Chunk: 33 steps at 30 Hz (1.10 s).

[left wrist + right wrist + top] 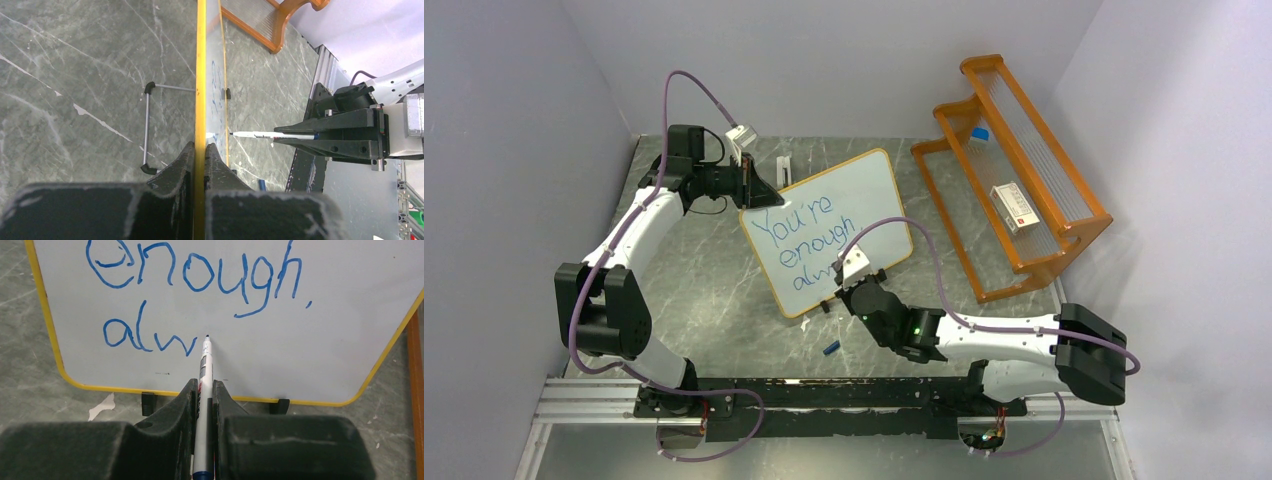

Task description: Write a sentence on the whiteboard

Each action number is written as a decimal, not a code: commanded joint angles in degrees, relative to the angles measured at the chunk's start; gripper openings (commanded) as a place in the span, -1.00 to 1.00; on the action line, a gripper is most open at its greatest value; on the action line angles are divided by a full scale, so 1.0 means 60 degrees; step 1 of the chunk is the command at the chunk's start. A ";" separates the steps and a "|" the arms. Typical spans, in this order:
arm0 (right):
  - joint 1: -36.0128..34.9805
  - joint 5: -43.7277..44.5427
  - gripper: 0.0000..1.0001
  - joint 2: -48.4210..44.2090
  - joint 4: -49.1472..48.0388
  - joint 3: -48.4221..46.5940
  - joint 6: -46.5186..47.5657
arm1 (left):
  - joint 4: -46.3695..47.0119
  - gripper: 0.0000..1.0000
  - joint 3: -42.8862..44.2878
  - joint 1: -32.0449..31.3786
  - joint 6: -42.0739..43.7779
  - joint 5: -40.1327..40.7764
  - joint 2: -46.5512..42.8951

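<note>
The whiteboard [829,228] stands tilted on black clip feet in the middle of the table, yellow-framed, with blue writing "You're enough, alw" [150,337]. My left gripper [750,182] is shut on the whiteboard's top left edge; in the left wrist view the yellow frame [201,75] runs straight between the fingers [184,160]. My right gripper [852,268] is shut on a white marker [204,390] with a blue end. The marker tip [207,336] sits at the board just right of the "w". From the left wrist view the marker [270,135] points at the board face.
An orange wooden rack [1014,170] stands at the back right with a small box and a blue-capped item on it. A blue marker cap [830,347] lies on the marble table in front of the board. A wire stand leg [148,130] projects behind the board.
</note>
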State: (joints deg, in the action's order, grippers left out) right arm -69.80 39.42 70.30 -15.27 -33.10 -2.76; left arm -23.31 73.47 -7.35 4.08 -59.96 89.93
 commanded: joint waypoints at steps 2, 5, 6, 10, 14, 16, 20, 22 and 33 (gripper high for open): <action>0.0128 0.0211 -1.00 0.0040 0.0068 0.0198 -0.0291 | -0.0342 -0.90 -0.0032 -0.0049 0.0653 0.0958 0.0363; 0.0208 0.0185 -1.00 0.0004 0.0122 0.0234 -0.0336 | -0.0345 -0.90 -0.0031 -0.0049 0.0654 0.0956 0.0363; 0.0235 0.0172 -1.00 0.0015 0.0158 0.0230 -0.0354 | -0.0335 -0.90 -0.0020 -0.0049 0.0654 0.0956 0.0363; 0.0284 0.0168 -1.00 0.0074 0.0125 0.0256 -0.0376 | -0.0337 -0.91 -0.0030 -0.0049 0.0654 0.0958 0.0363; 0.0373 0.0127 -1.00 0.0139 0.0010 0.0239 -0.0310 | -0.0348 -0.90 -0.0022 -0.0049 0.0668 0.0956 0.0381; 0.0404 0.0079 -1.00 0.0229 -0.0031 0.0189 -0.0288 | -0.0348 -0.90 -0.0016 -0.0049 0.0668 0.0955 0.0378; 0.0442 0.0062 -1.00 0.0404 -0.0123 0.0147 -0.0272 | -0.0342 -0.90 -0.0043 -0.0049 0.0668 0.0956 0.0363; 0.0442 0.0014 -1.00 0.0451 -0.0163 0.0125 -0.0257 | -0.0348 -0.91 -0.0038 -0.0049 0.0668 0.0942 0.0363; 0.0433 -0.0247 -1.00 0.0424 -0.0587 -0.0073 0.0019 | -0.0348 -0.90 -0.0020 -0.0049 0.0675 0.0953 0.0363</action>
State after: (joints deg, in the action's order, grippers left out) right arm -67.66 39.35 71.94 -15.64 -32.18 -3.16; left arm -23.31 73.47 -7.35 4.08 -59.79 89.97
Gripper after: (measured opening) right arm 0.151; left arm 0.086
